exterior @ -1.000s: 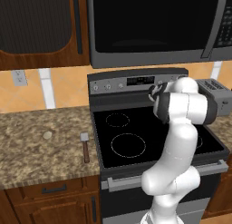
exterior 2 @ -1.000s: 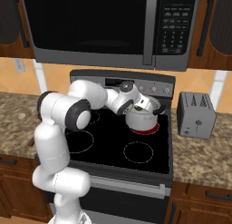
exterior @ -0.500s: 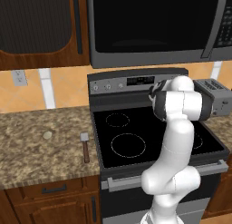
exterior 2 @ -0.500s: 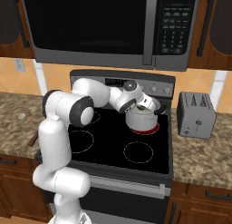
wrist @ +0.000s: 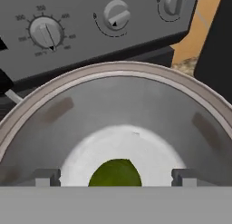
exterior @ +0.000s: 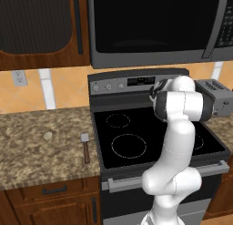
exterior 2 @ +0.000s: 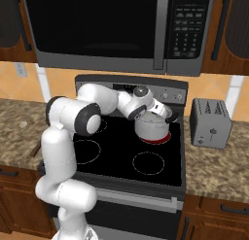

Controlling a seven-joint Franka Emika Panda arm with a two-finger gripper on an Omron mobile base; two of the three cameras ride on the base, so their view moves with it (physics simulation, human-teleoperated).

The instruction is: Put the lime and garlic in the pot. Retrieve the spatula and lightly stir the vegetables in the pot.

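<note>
The silver pot (exterior 2: 151,129) stands on the stove's back right burner, which glows red under it. My gripper (exterior 2: 149,118) hangs just over its mouth, pointing down into it. In the hand view the green lime (wrist: 115,172) lies on the pot's (wrist: 113,105) white bottom. It sits between my gripper's (wrist: 115,177) fingertips (wrist: 47,177), which stand wide apart and clear of it, so the gripper is open. The pale garlic (exterior: 48,136) rests on the granite counter left of the stove. The spatula (exterior: 85,146) lies beside it, near the stove's edge.
A grey toaster (exterior 2: 210,122) stands on the counter right of the stove (exterior: 136,142). The microwave (exterior 2: 121,30) hangs close above the cooktop. The stove's knobs (wrist: 45,32) and back panel lie just behind the pot.
The jaws have spread wider above the pot. The arm has hardly shifted, and the garlic and spatula lie where they were.
</note>
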